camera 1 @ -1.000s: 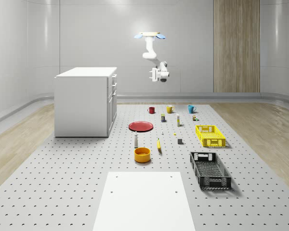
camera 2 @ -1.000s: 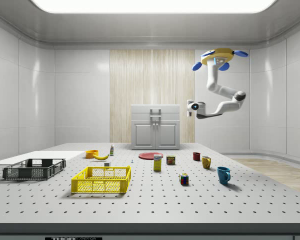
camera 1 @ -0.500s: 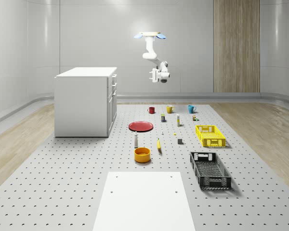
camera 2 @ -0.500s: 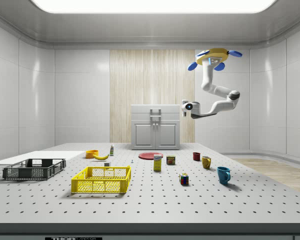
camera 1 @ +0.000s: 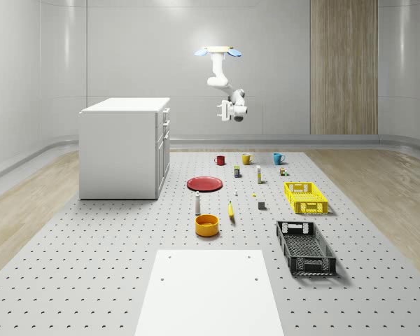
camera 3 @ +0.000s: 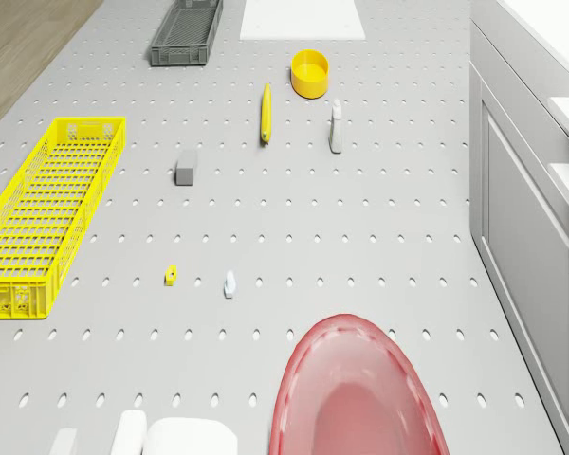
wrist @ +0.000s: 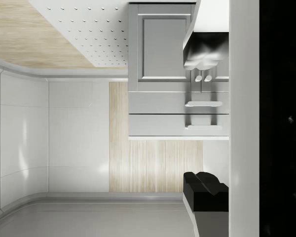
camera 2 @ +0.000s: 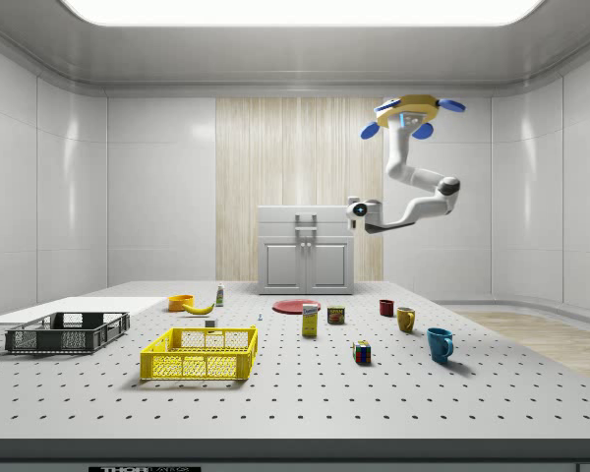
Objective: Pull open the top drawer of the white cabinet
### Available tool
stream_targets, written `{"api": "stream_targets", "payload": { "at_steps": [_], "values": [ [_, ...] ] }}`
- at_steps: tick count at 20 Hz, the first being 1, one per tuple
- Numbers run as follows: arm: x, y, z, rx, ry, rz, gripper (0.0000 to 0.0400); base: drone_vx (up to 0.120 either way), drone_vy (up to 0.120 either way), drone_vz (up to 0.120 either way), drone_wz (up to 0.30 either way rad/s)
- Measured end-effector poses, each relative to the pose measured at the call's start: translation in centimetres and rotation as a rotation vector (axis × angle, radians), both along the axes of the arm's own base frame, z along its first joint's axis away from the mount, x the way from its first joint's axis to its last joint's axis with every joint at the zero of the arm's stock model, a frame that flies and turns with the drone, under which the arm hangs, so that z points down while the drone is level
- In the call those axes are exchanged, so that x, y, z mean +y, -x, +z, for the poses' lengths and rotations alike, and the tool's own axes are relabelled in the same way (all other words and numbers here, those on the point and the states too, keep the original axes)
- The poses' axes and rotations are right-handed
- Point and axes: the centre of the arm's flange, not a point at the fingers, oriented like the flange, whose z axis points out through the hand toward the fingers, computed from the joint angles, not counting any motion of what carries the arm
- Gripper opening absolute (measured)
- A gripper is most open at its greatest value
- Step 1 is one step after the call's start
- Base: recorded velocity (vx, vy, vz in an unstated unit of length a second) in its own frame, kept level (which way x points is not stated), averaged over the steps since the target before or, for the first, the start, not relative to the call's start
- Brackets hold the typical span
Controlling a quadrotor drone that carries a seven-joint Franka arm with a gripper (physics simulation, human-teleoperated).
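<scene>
drone (camera 1: 218, 51): hovering high above the perforated table (camera 1: 112, 266), off the drawer side of the white cabinet (camera 1: 120, 148), roughly over the red mug (camera 1: 205, 183); well clear of the cabinet top edge.
arm (camera 2: 413, 187): hung below the drone, elbow bent, wrist turned toward the cabinet front.
gripper (camera 1: 226, 110): held at about the cabinet's top-edge height, apart from the cabinet face, with open air between. In the side view it (camera 2: 358, 209) overlaps the cabinet's right edge.
gripper state: two finger pads (wrist: 205, 190) are seen set apart in the wrist view, with nothing between them; the opening is wide.
top drawer (wrist: 178, 125): flush with the cabinet front, seen closed, just under the cabinet top edge.
top drawer handle (wrist: 203, 127): untouched; a second handle (wrist: 203, 104) is seen on the drawer next to it.
cabinet front edge: seen along one side of the drone view (camera 3: 526, 218), with bare table running beside it.
open room: the air between gripper and cabinet face is free.
near the plate: a white bottle (camera 3: 336, 127), banana (camera 3: 265, 113) and yellow bowl (camera 3: 310, 73) lie on the table beyond the plate, away from the cabinet front.
crates: yellow crate (camera 1: 305, 197) and black crate (camera 1: 304, 247) lie well apart from the cabinet, on the plate's far side.
</scene>
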Motion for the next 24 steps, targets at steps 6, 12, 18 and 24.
{"api": "stream_targets", "payload": {
  "at_steps": [6,12,18,24],
  "values": [
    [0.0,0.0,0.0,0.0,0.0,0.0,0.0305,0.087,0.0,-0.02,0.0],
    [0.0,0.0,0.0,0.0,0.0,0.0,0.0305,0.007,0.0,0.0,0.0],
    [0.0,0.0,0.0,0.0,0.0,0.0,0.0305,0.0,-0.04,0.0,0.0],
    [0.0,0.0,0.0,0.0,0.0,0.0,0.0305,0.053,-0.053,0.0,0.0]
  ]
}}
